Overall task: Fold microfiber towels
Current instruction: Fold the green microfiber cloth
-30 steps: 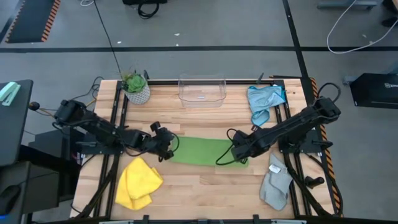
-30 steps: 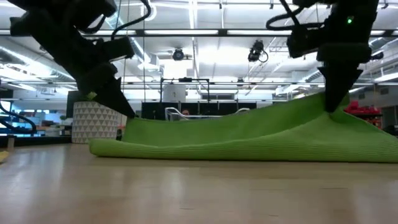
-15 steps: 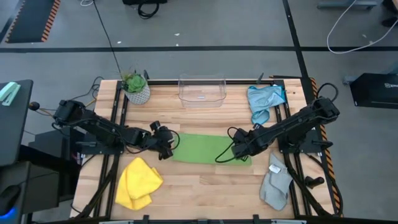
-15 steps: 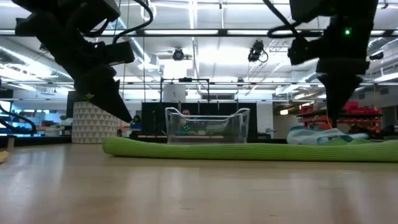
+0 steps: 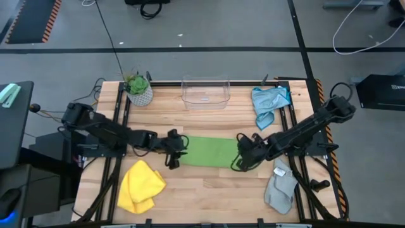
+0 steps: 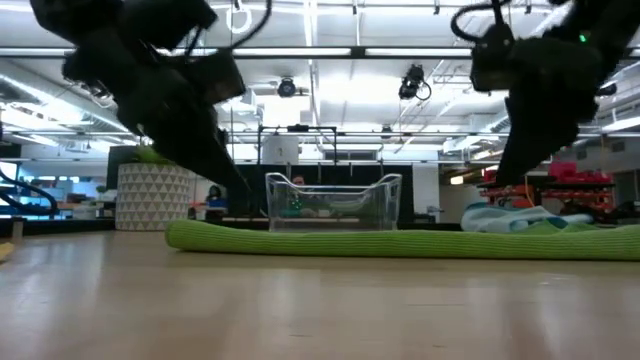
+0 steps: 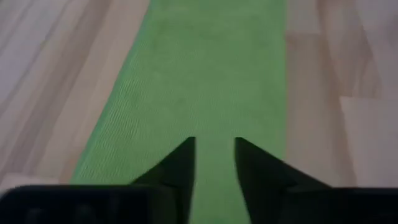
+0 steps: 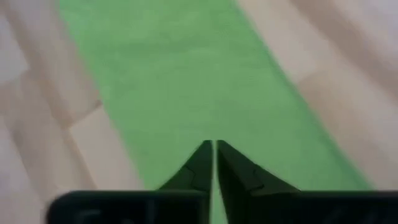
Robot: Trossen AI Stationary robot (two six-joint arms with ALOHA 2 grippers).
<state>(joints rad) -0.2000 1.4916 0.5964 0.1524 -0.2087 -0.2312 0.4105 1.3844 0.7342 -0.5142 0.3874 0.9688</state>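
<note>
The left pincer (image 7: pixel 213 163), slightly parted, and the right pincer (image 8: pixel 213 163), pressed together and empty, face each other over opposite ends of the green towel (image 5: pixel 209 151), a folded strip lying lengthwise between them mid-worktop (image 5: pixel 209 187), each arm equally near.

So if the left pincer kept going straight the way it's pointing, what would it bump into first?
Most likely the flat bright green microfiber towel. The left pincer points along the towel's length from one end, so it would probably meet that cloth first; how high it hangs above it is unclear.
</note>
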